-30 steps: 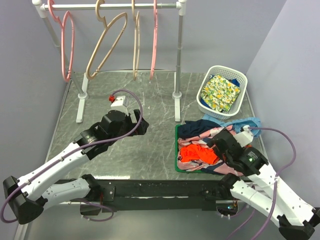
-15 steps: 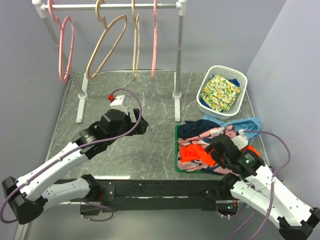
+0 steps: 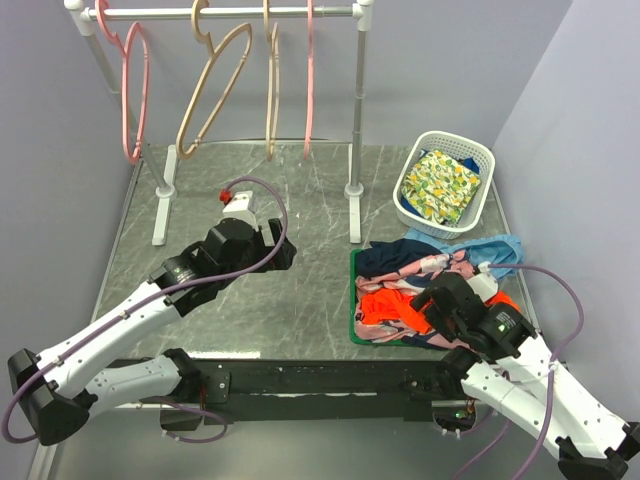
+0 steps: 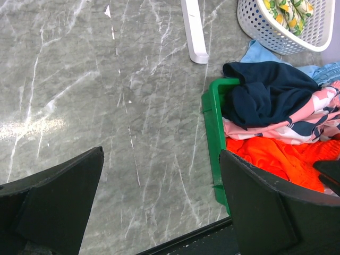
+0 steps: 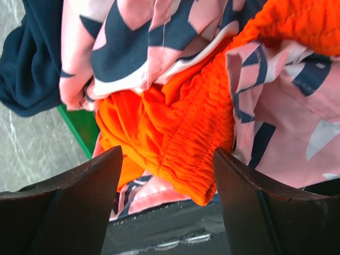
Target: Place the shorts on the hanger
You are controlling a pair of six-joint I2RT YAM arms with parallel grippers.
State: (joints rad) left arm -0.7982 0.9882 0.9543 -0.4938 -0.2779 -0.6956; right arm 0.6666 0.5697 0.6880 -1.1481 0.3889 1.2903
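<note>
Grey marble-look table top (image 3: 300, 190) w/ white veins across it, and a black strip (image 3: 320, 378) along its near edge. Pale lilac walls close it in on three sides: back wall (image 3: 450, 60), left wall (image 3: 40, 150), right wall (image 3: 585, 120), all plain and matte. A white garment rack (image 3: 357, 120) stands toward the far side of the table, w/ a horiz. rail (image 3: 160, 13) up top and two uprights, each on a flat white foot. One foot (image 4: 194, 32) shows in the left wrist view. Light is soft & even, shadows faint — a pale glare patch (image 4: 32, 127) lies on the surface at the left of that view.
</note>
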